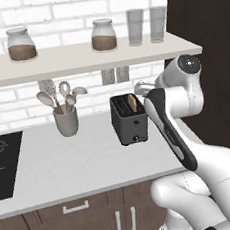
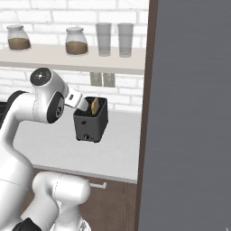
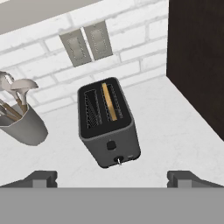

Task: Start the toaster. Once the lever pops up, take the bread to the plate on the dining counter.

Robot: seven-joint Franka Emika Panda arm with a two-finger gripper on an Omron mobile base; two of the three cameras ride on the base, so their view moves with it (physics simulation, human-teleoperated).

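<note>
White brick wall behind pale worktop (image 1: pixel 66 162), hob (image 1: pixel 1 164) in left base view, dark toaster (image 3: pixel 108 124) near tall cabinet, bread (image 3: pixel 109 101) upright in one slot, gripper (image 3: pixel 112 177) spread wide, empty, above toaster.

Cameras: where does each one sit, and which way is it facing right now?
Left base view: behind the arm's left, facing the counter and toaster; arm at lower right.
Right base view: behind its right, facing the same toaster, bread in one slot; arm at lower left.
Hand view: above, looking down at the toaster's slots; open gripper tips at the bottom.
All three share the toaster.
</note>
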